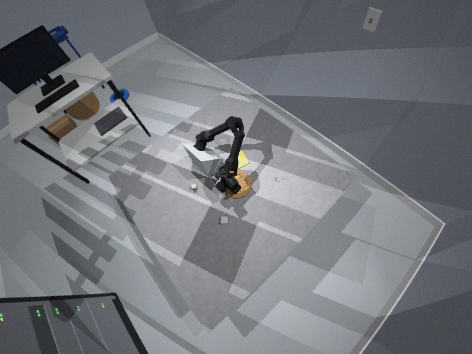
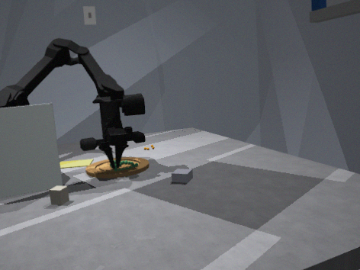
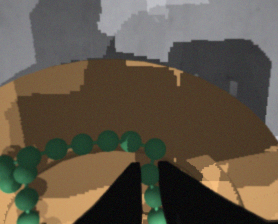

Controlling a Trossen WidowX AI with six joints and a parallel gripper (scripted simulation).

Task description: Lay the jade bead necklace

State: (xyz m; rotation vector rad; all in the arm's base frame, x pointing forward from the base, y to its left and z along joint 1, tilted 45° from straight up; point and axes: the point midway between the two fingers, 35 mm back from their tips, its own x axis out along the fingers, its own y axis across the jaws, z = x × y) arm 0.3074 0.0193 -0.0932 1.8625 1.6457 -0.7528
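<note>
"What's the hand doing?"

"The gripper points down over the round board, its fingers nearly together and pinching the green necklace. In the wrist view a bead sits in the narrow slit between the tips."

"And the rest of the string?"

"It's on the board. From the wrist, a row of beads runs leftward from the fingers, and some beads bunch up at the left. Another stretch drops down between the fingers. I can't tell how much of it is properly down in the groove."

"What carries the hand?"

"A black arm, bent high at the elbow. Its lower end is partly behind a pale upright panel in the exterior view."

"Anything around the board?"

"A yellow sheet lies near it. A small beige block and a flat greyish block sit apart from it, and a few little orange bits are scattered on another side."

"Farther off?"

"From the top, there's a white desk with a dark screen and a keyboard. A socket plate is on the wall."
</note>
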